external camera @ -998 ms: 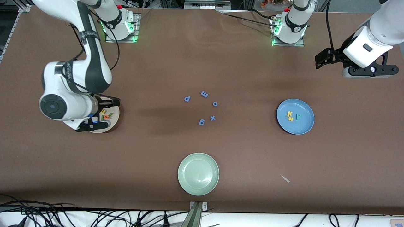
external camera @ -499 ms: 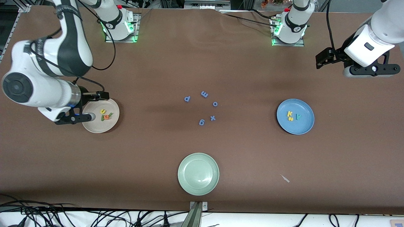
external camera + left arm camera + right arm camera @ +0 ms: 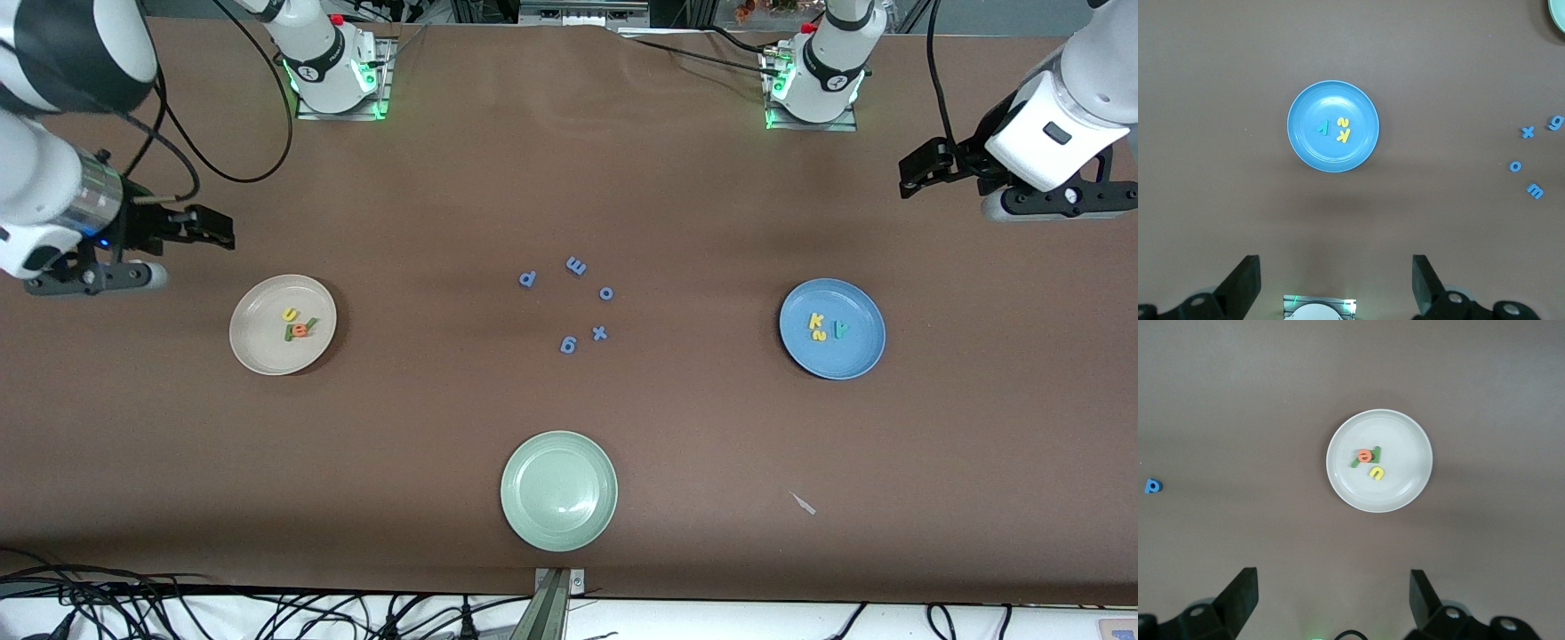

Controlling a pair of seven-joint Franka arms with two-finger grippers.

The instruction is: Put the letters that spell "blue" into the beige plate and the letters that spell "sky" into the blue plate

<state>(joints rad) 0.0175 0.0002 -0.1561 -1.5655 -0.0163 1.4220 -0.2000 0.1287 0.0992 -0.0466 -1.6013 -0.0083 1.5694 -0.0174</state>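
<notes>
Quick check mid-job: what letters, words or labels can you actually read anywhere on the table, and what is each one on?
"u", "e": foam letters in the beige plate; the green ones overlap, unreadable.
"k", "s", "y": foam letters in the blue plate.
"p", "m", "o", "x", "g": blue letters on the bare table.
Markings on the arm bases: too small to read.

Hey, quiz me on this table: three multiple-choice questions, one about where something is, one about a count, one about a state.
1. Where is the orange e?
A. in the beige plate
B. in the blue plate
C. on the bare table

2. How many periwinkle letters lie on the table?
A. three
B. five
C. seven

3. What is the pale green plate holding?
A. one letter
B. two letters
C. nothing

Key: 1 A, the e lies among the green and yellow letters there. 2 B, five lie loose mid-table. 3 C, its bowl shows bare.
</notes>
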